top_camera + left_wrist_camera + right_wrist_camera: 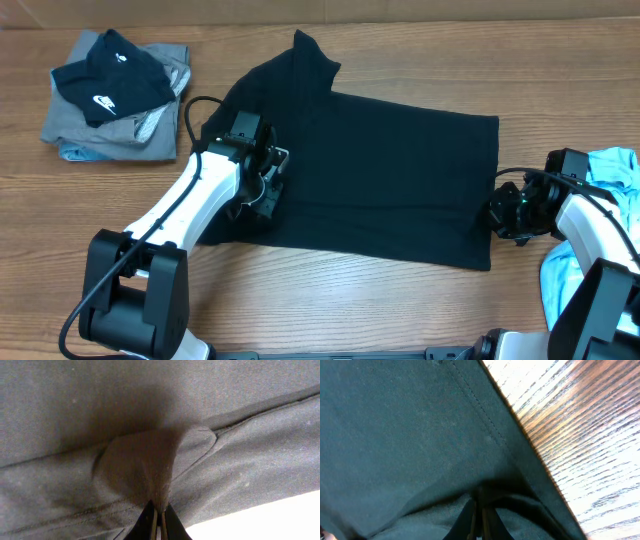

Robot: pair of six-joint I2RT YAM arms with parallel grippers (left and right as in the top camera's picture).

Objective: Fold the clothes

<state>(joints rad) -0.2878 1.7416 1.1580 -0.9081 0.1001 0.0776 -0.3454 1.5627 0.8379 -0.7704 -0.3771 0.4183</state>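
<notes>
The black T-shirt [380, 170] lies spread across the middle of the table, one sleeve pointing to the back left. My left gripper [268, 180] is shut on a pinch of its fabric [150, 470] near the left end, beside a seam. My right gripper [497, 212] is shut on the shirt's hem [485, 495] at the right edge, close to the bare wood. The fabric [395, 435] fills most of the right wrist view. The neck label is hidden.
A pile of folded clothes [115, 125] sits at the back left, topped by a small black garment with a white swoosh [108, 80]. A light blue cloth [600, 240] lies at the right edge beside my right arm.
</notes>
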